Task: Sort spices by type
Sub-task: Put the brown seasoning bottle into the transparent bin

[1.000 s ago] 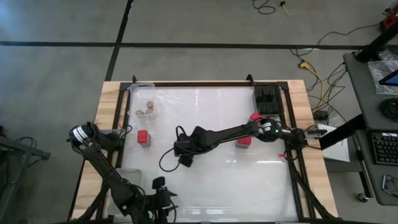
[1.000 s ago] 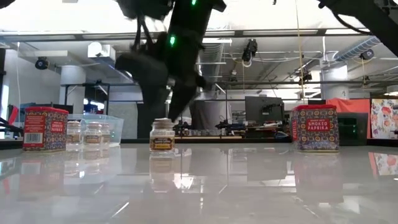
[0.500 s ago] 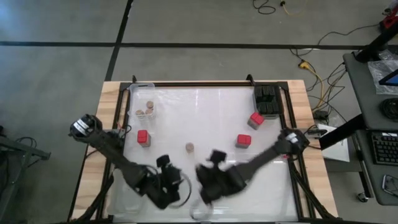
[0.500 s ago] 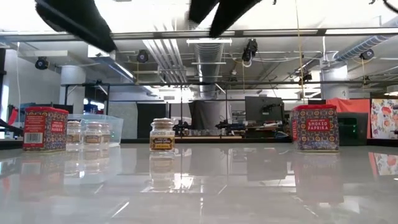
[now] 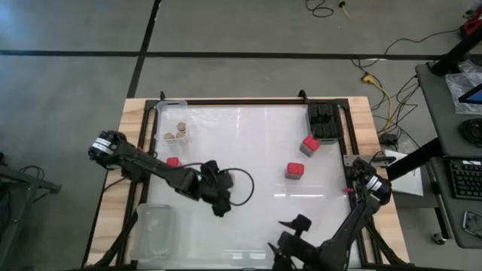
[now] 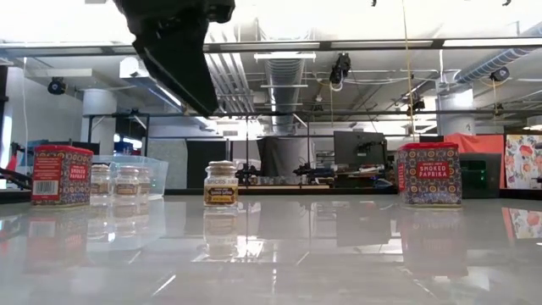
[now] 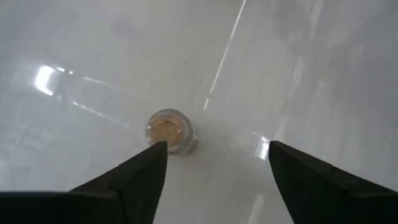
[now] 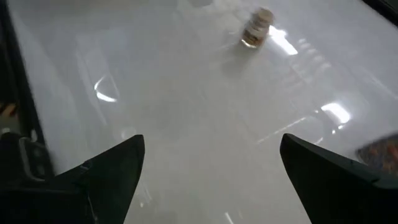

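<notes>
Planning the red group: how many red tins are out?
3 red tins: one beside the black boxes, one nearer mid-table, one at the left, partly covered by the left arm, which may hide more.

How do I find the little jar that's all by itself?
Look at the middle of the white table, just under the left gripper. A small round jar with a tan top stands there alone. The other round jars huddle in the clear tray at a corner, and the red tins are square.
</notes>
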{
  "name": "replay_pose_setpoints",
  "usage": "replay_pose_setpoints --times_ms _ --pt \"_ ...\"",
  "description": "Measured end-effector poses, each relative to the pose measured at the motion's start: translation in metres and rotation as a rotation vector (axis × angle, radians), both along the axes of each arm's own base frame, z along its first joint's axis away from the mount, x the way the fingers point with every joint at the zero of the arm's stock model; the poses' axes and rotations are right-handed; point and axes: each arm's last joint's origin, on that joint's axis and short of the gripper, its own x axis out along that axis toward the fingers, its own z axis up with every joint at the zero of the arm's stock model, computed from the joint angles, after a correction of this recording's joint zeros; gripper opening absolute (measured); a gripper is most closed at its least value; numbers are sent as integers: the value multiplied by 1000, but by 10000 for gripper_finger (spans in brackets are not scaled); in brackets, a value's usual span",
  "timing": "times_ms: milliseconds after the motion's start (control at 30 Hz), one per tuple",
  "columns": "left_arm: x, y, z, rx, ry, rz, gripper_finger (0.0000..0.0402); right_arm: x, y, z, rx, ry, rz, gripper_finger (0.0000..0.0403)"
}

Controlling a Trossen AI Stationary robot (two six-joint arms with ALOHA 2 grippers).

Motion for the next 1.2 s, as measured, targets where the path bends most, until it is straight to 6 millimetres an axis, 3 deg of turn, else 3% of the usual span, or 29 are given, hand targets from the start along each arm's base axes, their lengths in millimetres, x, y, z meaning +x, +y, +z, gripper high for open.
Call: replay_pose_setpoints --times_ms 167,267,400,533,867,1200 --pt "-5 15 11 28 24 -23 287 -4 -7 -29 35 -125 -141 364" --pt "-3 23 19 27 -37 -21 296 -3 -7 -50 39 -121 -136 364" --pt "1 19 14 14 -78 -110 299 -3 -10 -63 19 -98 -111 364" --pt "-5 16 -4 52 -125 -205 300 -3 -10 -66 33 -118 -124 364" --pt "-30 31 -35 -23 -357 -134 300 6 9 -65 125 -250 -56 364" --pt "-38 42 -50 -25 -344 -66 307 7 11 -64 131 -258 -41 364"
